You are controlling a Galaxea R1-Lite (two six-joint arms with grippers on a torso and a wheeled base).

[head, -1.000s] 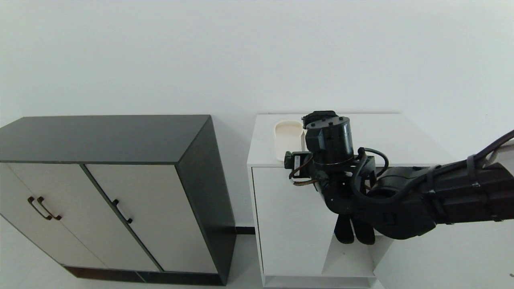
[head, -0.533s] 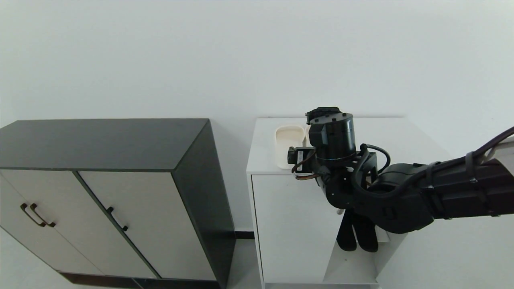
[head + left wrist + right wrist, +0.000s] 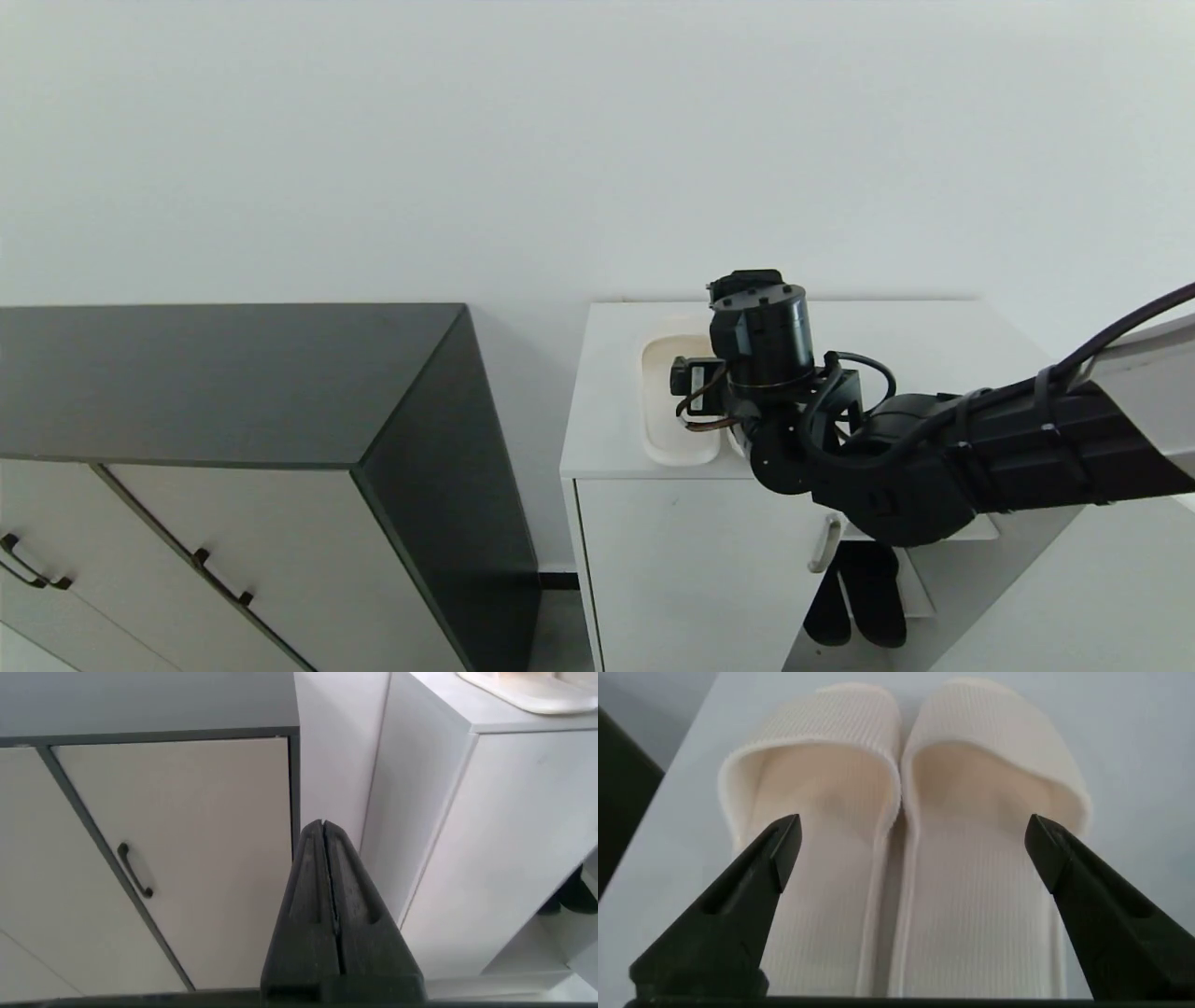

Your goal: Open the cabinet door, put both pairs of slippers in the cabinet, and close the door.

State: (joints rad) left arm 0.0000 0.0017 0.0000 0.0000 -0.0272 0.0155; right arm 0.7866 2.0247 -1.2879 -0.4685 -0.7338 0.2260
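cream slippers (image 3: 971, 896) — close ahead of the wide-spread right end effector (image 3: 912, 826)

cream slippers (image 3: 924, 891) btwn spread fingers (image 3: 738, 915)

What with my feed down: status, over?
Right end effector open over cream slippers on white cabinet. Left end effector shut. Black slippers shelved below. Nothing blocking.

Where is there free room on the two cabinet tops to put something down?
The dark cabinet's top is bare as far as it shows. On the white cabinet's top, the right part, up to the wall, is bare. Its left front is crowded: the cream slippers lie there, and the right hand is open over them.
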